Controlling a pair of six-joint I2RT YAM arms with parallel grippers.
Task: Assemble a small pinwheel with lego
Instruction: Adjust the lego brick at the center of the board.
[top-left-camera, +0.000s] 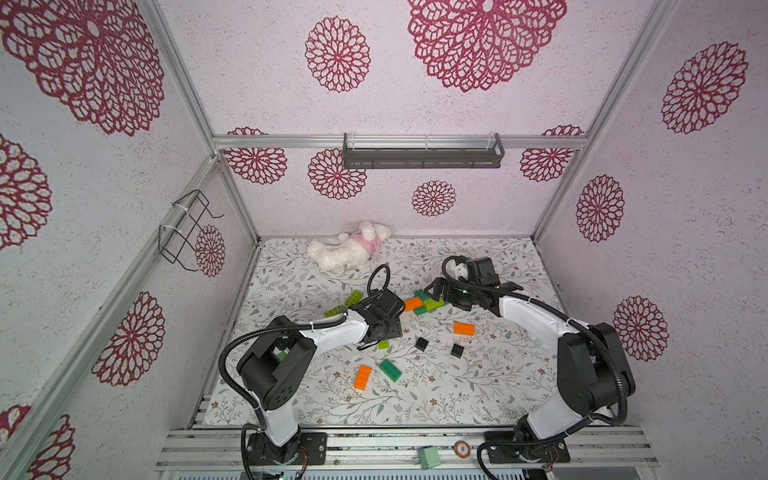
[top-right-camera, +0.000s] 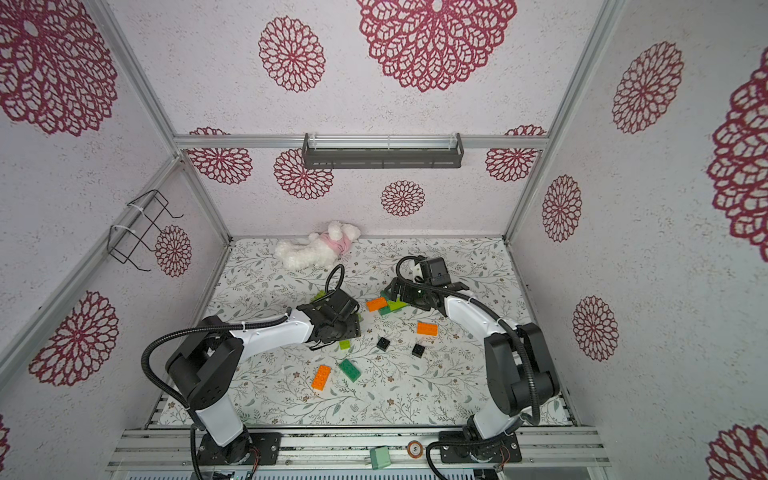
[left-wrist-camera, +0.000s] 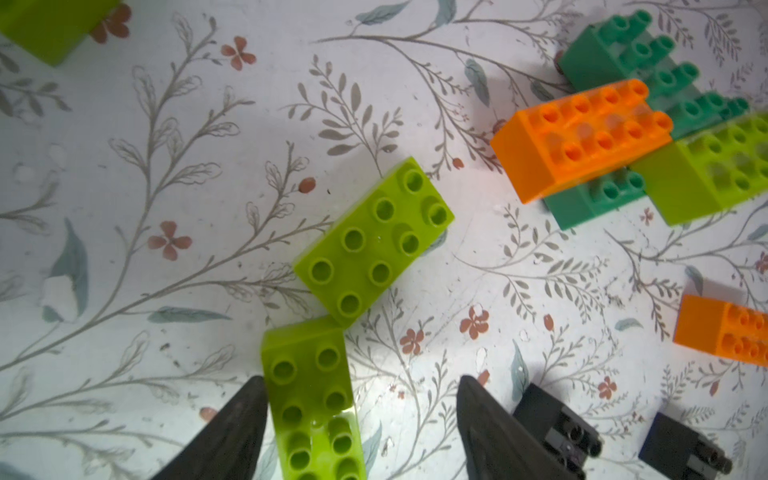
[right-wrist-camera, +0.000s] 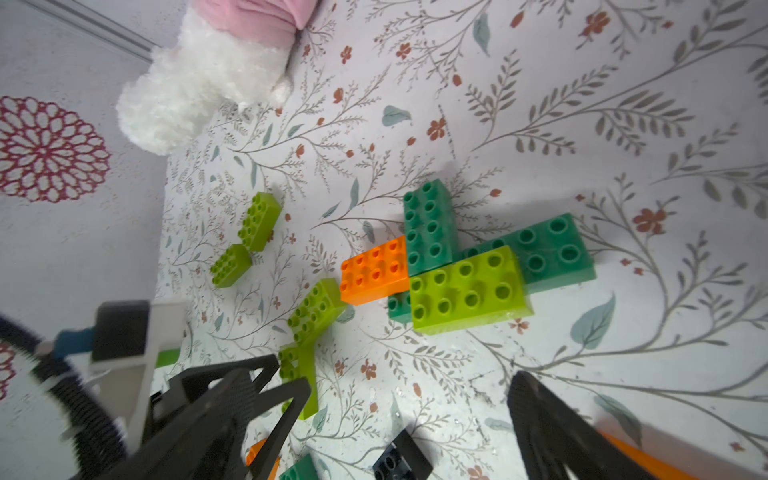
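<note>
The left gripper (left-wrist-camera: 360, 380) is seen with its jaws apart. A lime brick (left-wrist-camera: 309, 399) lies flat on the table (top-left-camera: 478, 395) between them, close against one finger (left-wrist-camera: 237, 424) and well clear of the other, so no clamp on it is shown. A second lime brick (left-wrist-camera: 374, 245) is laid corner to corner with it, studs up. The right gripper (right-wrist-camera: 409, 382) is held with its jaws spread wide and nothing between them, just beside the cluster (top-left-camera: 424, 302), which is found near the middle of the table in both top views. In the right wrist view the cluster's upper layer is made up of an orange brick (right-wrist-camera: 374, 270), a dark green brick (right-wrist-camera: 428, 224) and a lime top brick (right-wrist-camera: 467, 286), pressed onto a lower green brick (right-wrist-camera: 548, 249). Nearer the arm bases, a loose orange brick (top-left-camera: 464, 328), a black brick (top-left-camera: 422, 343) and a second black brick (top-left-camera: 457, 350) are scattered apart. Further forward, a front orange brick (top-left-camera: 363, 377) is set just beside a loose green brick (top-left-camera: 390, 370). Two far lime bricks (top-left-camera: 355, 297) are seen behind the left arm, and a plush toy (top-left-camera: 349, 249) is lying by the back wall.
</note>
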